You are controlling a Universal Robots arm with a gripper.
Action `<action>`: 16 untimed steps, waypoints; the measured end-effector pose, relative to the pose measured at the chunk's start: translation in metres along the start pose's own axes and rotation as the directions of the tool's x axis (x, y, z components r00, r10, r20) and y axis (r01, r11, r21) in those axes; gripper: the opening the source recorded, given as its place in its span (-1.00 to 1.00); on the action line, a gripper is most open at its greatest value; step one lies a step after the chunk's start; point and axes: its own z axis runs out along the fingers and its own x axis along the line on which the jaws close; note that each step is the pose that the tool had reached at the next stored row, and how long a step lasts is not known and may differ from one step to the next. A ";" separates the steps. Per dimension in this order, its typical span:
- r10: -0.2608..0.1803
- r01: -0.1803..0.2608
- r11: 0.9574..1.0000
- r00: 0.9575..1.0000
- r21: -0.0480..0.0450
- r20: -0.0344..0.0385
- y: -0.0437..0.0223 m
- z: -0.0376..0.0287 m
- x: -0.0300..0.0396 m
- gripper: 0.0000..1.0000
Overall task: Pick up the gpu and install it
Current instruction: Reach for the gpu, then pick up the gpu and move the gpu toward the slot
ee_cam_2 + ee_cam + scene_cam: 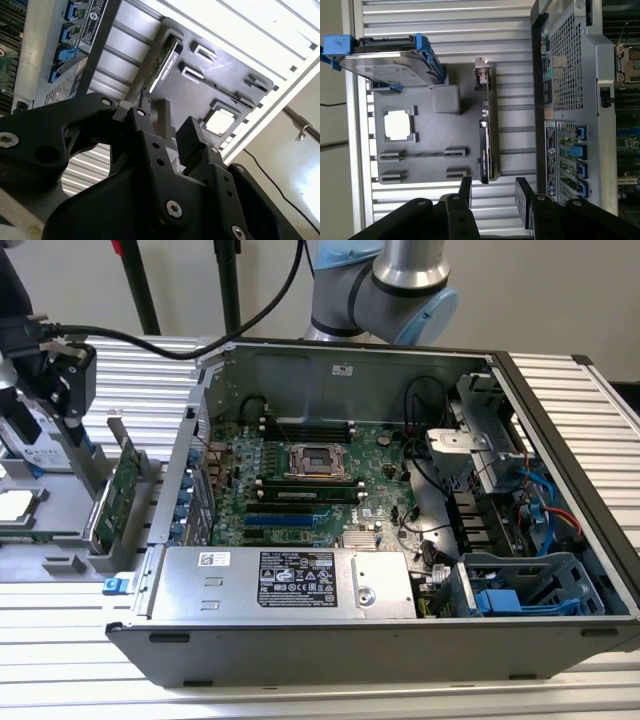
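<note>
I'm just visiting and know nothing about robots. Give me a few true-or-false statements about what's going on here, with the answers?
1. The end effector is open and holds nothing. True.
2. The gpu sits inside the computer case. False: it stands on edge in the gray tray beside the case.
3. The case lies open with its motherboard showing. True.
4. The blue-framed hard drive is mounted in the case. False: it rests at the tray's end, outside the case.

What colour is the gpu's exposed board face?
The gpu shows a green board face, clearest in the exterior view.
</note>
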 end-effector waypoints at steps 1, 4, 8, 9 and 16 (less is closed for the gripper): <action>0.000 0.000 1.000 1.000 0.000 0.000 0.0000 0.0004 0.0000 1.00; 0.000 0.000 1.000 1.000 0.000 0.000 -0.0001 0.0016 0.0000 1.00; 0.000 0.000 1.000 1.000 0.000 0.000 -0.0002 0.0033 0.0000 1.00; 0.000 0.000 1.000 1.000 0.000 0.000 -0.0002 0.0036 0.0001 1.00; 0.000 0.000 1.000 1.000 0.000 0.000 -0.0003 0.0064 0.0001 1.00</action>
